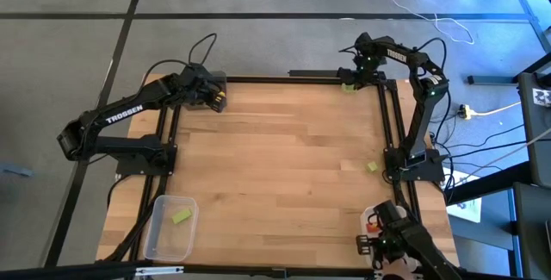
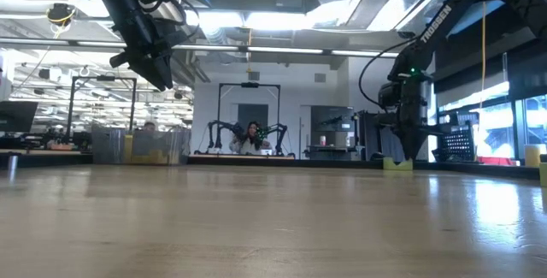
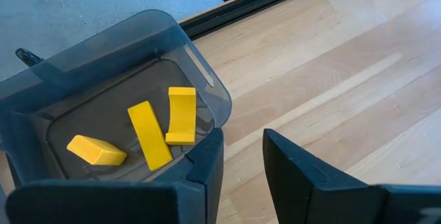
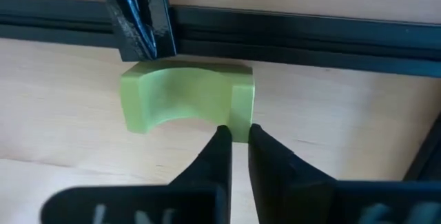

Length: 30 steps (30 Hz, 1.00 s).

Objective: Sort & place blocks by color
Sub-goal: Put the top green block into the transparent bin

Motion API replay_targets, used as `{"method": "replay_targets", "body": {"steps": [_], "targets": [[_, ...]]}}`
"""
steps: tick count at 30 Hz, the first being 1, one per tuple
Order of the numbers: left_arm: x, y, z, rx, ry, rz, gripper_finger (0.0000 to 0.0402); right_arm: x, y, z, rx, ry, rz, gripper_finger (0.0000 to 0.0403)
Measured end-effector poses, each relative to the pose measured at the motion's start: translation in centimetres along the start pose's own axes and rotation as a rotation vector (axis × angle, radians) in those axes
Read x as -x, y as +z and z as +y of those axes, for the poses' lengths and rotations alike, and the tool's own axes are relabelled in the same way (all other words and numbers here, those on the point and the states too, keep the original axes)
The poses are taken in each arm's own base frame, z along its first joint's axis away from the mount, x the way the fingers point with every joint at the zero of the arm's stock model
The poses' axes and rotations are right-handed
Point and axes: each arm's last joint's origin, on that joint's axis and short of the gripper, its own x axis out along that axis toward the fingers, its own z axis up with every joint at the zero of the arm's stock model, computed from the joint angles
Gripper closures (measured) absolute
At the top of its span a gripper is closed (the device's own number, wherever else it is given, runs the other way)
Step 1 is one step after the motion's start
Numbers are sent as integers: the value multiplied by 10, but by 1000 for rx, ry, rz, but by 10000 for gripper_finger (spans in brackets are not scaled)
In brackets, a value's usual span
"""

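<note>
The right gripper touches the green block; the bin is cut off at the left wrist view's edge, its lower wall hidden behind the left gripper

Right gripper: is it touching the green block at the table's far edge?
Yes. In the right wrist view the right gripper's nearly closed fingertips grip the green block's near edge; the high view is too distant.
</note>
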Motion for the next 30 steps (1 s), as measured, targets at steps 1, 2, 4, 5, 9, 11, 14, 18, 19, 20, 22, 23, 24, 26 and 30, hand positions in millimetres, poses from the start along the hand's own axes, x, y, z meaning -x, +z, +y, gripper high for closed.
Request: {"method": "replay_targets", "body": {"steps": [1,2,4,5,9,11,14,18,19,20,22,23,24,26,30], "targets": [[0,0,0,0,0,0,308,0,0,0,8,-1,2,372],[0,0,0,-4,0,0,308,0,-1,0,20,-2,5,372],[0,0,0,-8,0,0,308,0,-2,0,40,-8,25,374],[0,0,0,-8,0,0,308,0,-4,1,52,-12,37,377],[0,0,0,-8,0,0,308,-1,-11,8,118,-27,78,381],[0,0,0,-8,0,0,308,-2,-13,15,148,-29,86,381],[0,0,0,-8,0,0,308,-4,-18,26,202,-31,95,381],[0,0,0,-8,0,0,308,-5,-25,46,287,-33,97,381],[0,0,0,-8,0,0,308,-5,-27,52,309,-33,95,381],[0,0,0,-9,-1,0,308,-5,-29,57,329,-33,94,381],[0,0,0,-9,0,0,308,-5,-33,69,377,-31,89,381],[0,0,0,-8,0,0,308,-4,-35,75,401,-30,86,381],[0,0,0,-9,-1,0,308,-4,-37,81,420,-29,82,381],[0,0,0,-8,0,0,308,-2,-42,93,458,-26,74,381],[0,0,0,-8,0,0,308,1,-52,117,531,-20,56,381]]}}
